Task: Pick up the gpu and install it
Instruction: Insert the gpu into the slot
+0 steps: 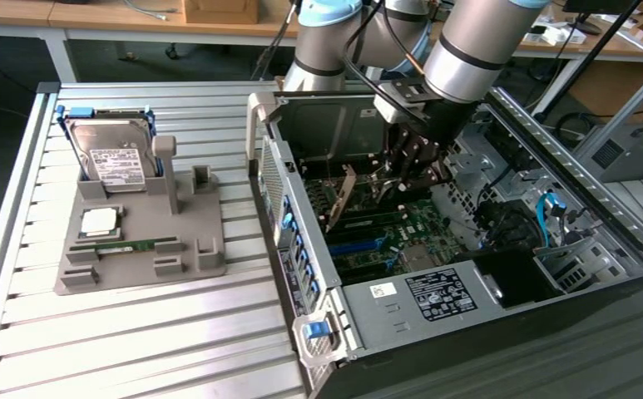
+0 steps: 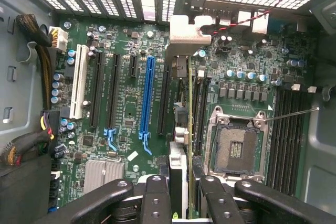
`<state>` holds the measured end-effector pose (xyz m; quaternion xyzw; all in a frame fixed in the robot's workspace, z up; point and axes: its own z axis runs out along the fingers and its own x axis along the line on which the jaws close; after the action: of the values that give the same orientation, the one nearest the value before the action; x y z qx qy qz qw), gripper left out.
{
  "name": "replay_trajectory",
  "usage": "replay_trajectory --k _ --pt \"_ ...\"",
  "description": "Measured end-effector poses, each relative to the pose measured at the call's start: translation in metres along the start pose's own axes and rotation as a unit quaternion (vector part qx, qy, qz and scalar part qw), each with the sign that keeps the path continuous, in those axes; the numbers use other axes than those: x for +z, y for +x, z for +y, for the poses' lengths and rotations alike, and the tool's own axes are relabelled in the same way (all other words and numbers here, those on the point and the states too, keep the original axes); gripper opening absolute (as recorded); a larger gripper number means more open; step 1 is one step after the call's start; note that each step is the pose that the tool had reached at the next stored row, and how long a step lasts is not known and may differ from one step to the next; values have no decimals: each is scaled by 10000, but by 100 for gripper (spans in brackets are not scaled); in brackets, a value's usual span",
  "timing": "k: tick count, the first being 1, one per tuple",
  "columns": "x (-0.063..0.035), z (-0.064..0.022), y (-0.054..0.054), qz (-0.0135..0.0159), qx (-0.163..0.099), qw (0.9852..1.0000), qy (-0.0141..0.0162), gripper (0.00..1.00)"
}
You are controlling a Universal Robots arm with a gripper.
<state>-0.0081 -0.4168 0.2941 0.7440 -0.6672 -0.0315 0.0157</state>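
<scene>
Our gripper (image 2: 181, 195) is closed on the gpu (image 2: 189, 108), gripping the card edge-on between its fingers (image 2: 155, 198). We hold it upright over the motherboard (image 2: 121, 103) inside the open computer case (image 1: 299, 274), right of centre in the exterior view.

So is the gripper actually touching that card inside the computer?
Touching. In the wrist view the gripper has its black fingers pressed on either side of the card, which stands edge-on over the motherboard.
</scene>
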Motion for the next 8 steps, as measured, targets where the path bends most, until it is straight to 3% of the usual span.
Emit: replay_trajectory --k 4,6,8 --pt "5 -1 2 4 0 10000 0 27" --pt "81 -4 14 82 5 10000 -9 27" --pt "82 -4 14 84 5 10000 -9 27"
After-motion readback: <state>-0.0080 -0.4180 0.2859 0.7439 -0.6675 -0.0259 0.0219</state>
